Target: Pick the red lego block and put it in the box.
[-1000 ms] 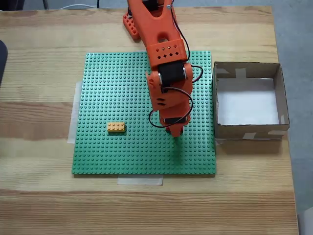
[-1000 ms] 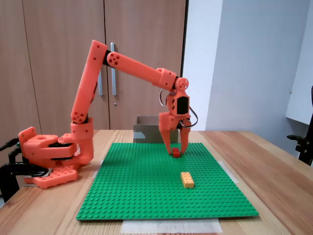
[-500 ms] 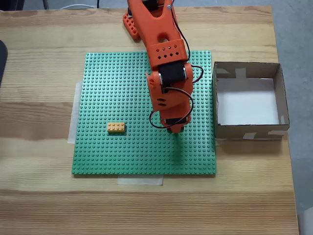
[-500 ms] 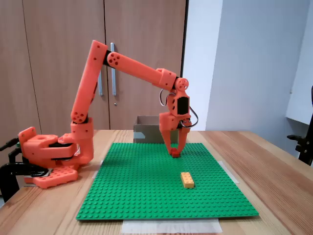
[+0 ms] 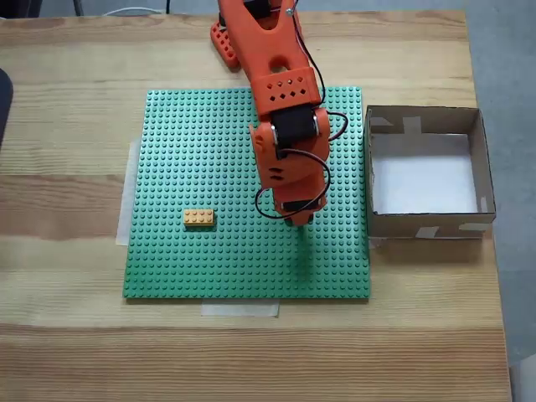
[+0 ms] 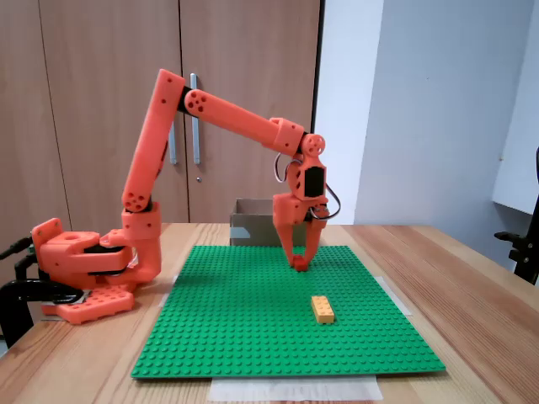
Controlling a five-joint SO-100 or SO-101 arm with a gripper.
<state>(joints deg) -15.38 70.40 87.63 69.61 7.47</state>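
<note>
Wooden table (image 5: 67,335) carrying green studded baseplate (image 5: 193,260), taped at edges. Behind, in the side fixed view: wood cupboard doors (image 6: 101,101), pale wall (image 6: 438,109). Orange arm (image 6: 227,114) reaching from base down over the plate. Cardboard box (image 5: 481,180) just beside the plate's right edge in the top fixed view, floor bare. Gripper (image 6: 299,264) down at the plate, fingers closed in on the red brick (image 6: 300,264), brick at or just off the studs; contact with plate not resolvable. Orange-yellow brick (image 5: 198,218) well apart, untouched. Risks, judged: grip only at fingertips, so brick possibly pivoting or slipping on lift; studs possibly gripping the brick, dragging the plate against its tape; brick clipping the box's near wall if carried low.
</note>
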